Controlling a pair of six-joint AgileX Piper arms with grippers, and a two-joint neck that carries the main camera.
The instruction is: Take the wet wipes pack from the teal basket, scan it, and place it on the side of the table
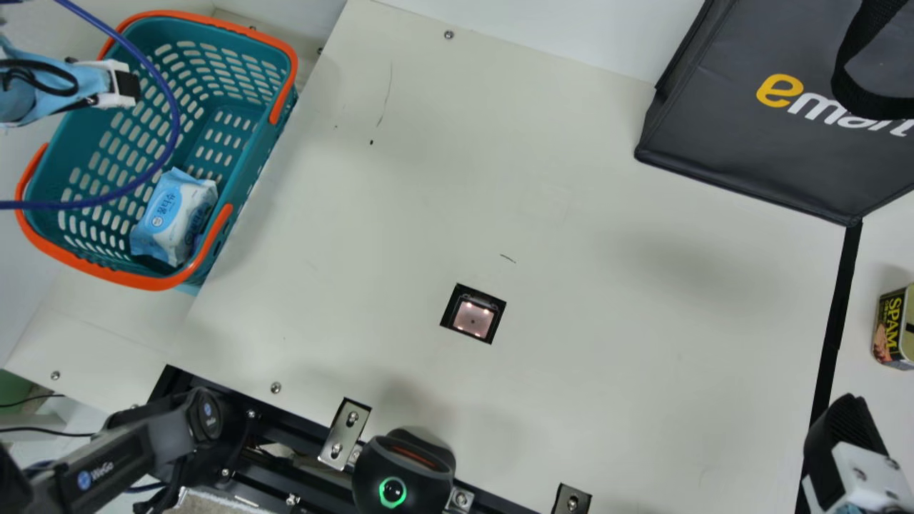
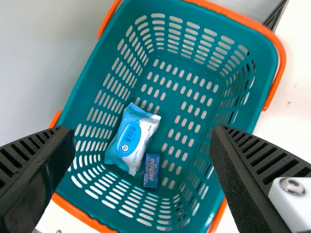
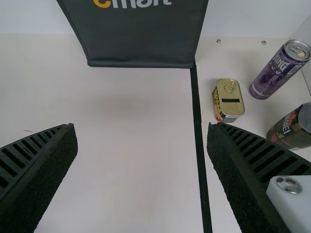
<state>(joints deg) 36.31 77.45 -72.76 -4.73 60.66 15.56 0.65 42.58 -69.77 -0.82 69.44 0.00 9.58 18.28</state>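
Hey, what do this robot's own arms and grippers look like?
The left arm has dark segments with a round blue badge, a light-blue covering nearer its gripper, and a looped black cable. That gripper and the right gripper each have black ribbed fingers and a white fitting with a silver screw.

- Main view: high over the surface (image 1: 571, 392), facing steeply down, turned aslant.
- Left wrist view: from nearer, straight above the teal basket (image 1: 250, 153), which the main view shares.
- Right wrist view: slants down across the surface toward the dark bag (image 1: 742, 143); the main view shares bag and tin (image 1: 892, 328).
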